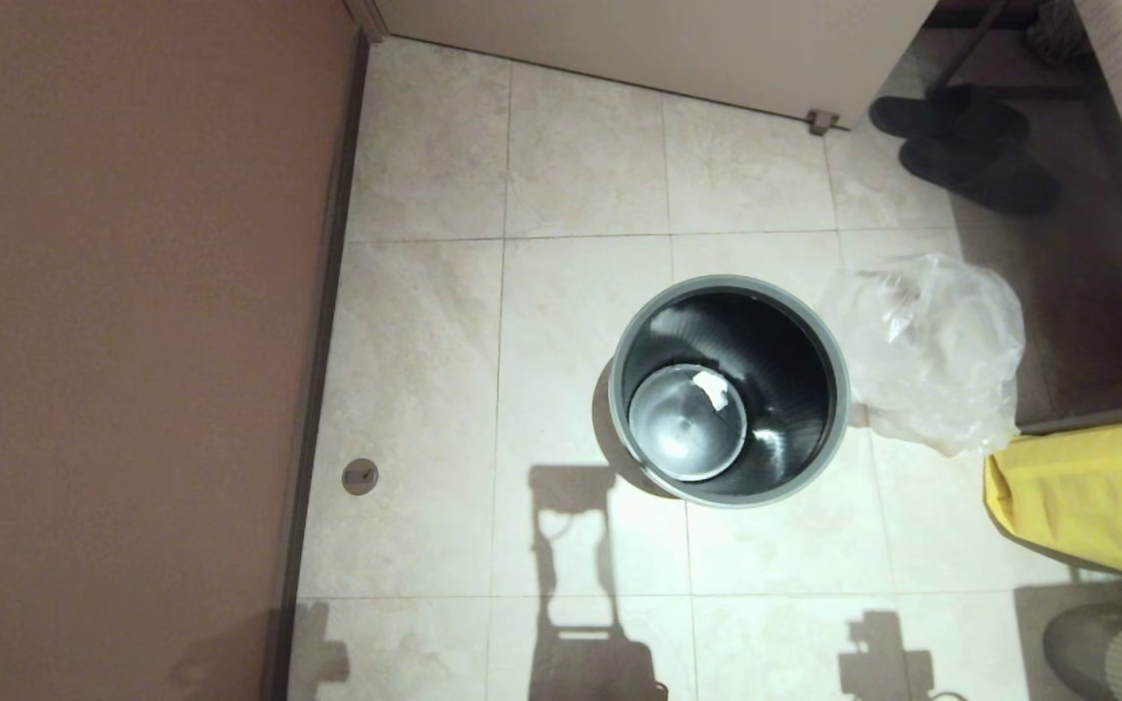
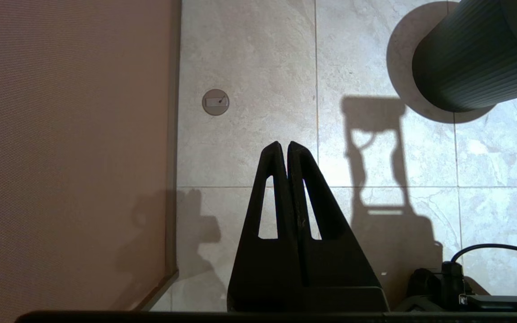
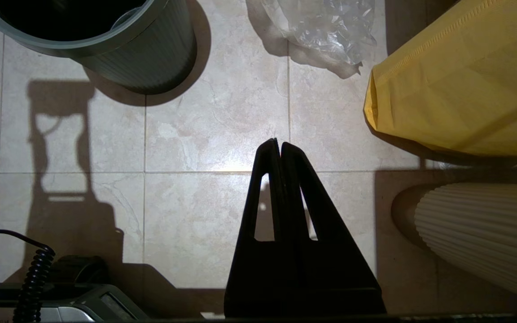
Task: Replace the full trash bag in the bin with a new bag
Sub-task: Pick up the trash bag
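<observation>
Two pincers hang parked over the tiled floor (image 1: 580,321), on the robot's side of the bin (image 1: 729,389): the left pincer (image 2: 284,144) and the right pincer (image 3: 278,141) each have their fingers pressed together, holding nothing. The bin stands upright with a scrap of white paper (image 1: 710,386) on its shiny bottom. Just beside the bin, on its right, lies the new bag (image 1: 926,350), crumpled; the yellow bag (image 1: 1097,492) sits beyond that.
</observation>
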You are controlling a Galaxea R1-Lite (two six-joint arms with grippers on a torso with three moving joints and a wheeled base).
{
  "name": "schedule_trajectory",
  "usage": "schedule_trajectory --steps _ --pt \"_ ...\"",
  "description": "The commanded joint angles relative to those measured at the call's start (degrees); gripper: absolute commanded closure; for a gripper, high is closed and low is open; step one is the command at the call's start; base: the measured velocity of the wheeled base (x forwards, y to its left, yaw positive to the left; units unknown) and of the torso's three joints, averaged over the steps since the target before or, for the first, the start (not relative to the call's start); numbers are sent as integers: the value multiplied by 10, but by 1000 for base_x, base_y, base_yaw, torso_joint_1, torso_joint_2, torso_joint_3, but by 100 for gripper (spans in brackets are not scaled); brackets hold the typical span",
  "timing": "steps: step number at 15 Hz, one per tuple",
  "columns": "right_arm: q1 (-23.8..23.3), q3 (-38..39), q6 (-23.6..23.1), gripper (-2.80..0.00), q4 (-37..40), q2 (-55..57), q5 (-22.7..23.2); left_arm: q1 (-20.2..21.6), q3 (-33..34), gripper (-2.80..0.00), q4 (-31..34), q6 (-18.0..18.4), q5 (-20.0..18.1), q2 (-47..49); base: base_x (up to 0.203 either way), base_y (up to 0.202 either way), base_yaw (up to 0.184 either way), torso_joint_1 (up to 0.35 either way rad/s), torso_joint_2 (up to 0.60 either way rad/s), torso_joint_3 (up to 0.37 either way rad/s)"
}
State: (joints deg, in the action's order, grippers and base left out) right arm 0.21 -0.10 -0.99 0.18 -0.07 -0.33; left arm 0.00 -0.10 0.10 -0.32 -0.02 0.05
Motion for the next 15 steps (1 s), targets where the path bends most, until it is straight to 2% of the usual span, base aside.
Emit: schedule_trajectory --steps 1,15 --pt "0 0 0 0 0 1 0 0 0 0 0 0 0 0 0 0 0 0 0 0" --pt "0 -3 13 0 6 1 -5 0 0 0 0 0 0 0 0 0 0 0 0 0"
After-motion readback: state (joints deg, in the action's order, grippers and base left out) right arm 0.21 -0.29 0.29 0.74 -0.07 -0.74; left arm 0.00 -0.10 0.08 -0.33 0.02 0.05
